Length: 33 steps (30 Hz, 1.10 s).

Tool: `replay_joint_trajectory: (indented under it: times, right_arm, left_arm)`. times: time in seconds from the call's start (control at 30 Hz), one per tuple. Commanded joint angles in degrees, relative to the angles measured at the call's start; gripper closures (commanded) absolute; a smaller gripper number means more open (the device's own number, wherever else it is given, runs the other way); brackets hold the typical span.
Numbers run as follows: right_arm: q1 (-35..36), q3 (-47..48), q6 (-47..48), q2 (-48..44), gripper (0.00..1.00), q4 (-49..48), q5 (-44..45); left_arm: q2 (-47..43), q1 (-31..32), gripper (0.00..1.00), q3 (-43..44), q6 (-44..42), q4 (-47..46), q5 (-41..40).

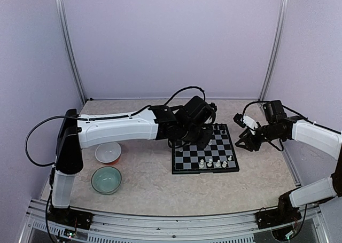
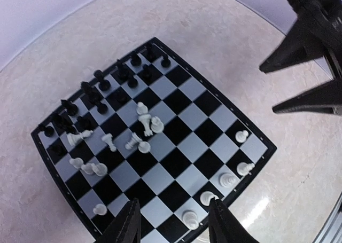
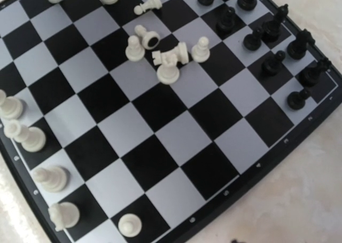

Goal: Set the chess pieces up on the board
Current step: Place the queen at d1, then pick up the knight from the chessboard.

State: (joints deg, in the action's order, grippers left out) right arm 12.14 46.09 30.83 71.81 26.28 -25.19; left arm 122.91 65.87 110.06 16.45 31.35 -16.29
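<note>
The board (image 1: pixel 181 167) lies on the table right of centre. Black chess pieces (image 2: pixel 107 88) crowd its far rows, mostly upright. Several white pieces (image 2: pixel 143 126) lie toppled mid-board, and others (image 2: pixel 227 179) stand along one edge row. My left gripper (image 2: pixel 173 205) hangs part open high over the middle of the board, with nothing between its fingers. My right gripper (image 1: pixel 243 141) hovers just off the board's right side, its fingers (image 2: pixel 307 101) apart and empty. The right wrist view shows the white edge row (image 3: pixel 32 139), the toppled heap (image 3: pixel 166 59) and black pieces (image 3: pixel 272 34).
A white bowl (image 1: pixel 108 153) and a pale green bowl (image 1: pixel 106 179) sit left of the board, under the left arm. Lilac walls and two metal posts close the back. An aluminium rail runs along the near edge.
</note>
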Motion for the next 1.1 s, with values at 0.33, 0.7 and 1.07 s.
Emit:
replay_joint_trajectory:
  times: [0.33,0.7,1.07]
  right_arm:
    - [0.08,-0.65,0.51,0.74,0.54,0.02,0.67]
    - [0.33,-0.62,0.67,1.79,0.54,0.14,1.06]
    - [0.77,-0.55,0.9,2.37,0.54,0.17,1.36]
  left_arm:
    - [6.02,-9.57,0.58,4.63,0.87,0.76,-1.93]
    - [9.95,-12.43,0.65,4.7,1.19,-0.11,5.67]
    - [14.17,-12.5,0.67,6.84,2.13,0.94,7.15]
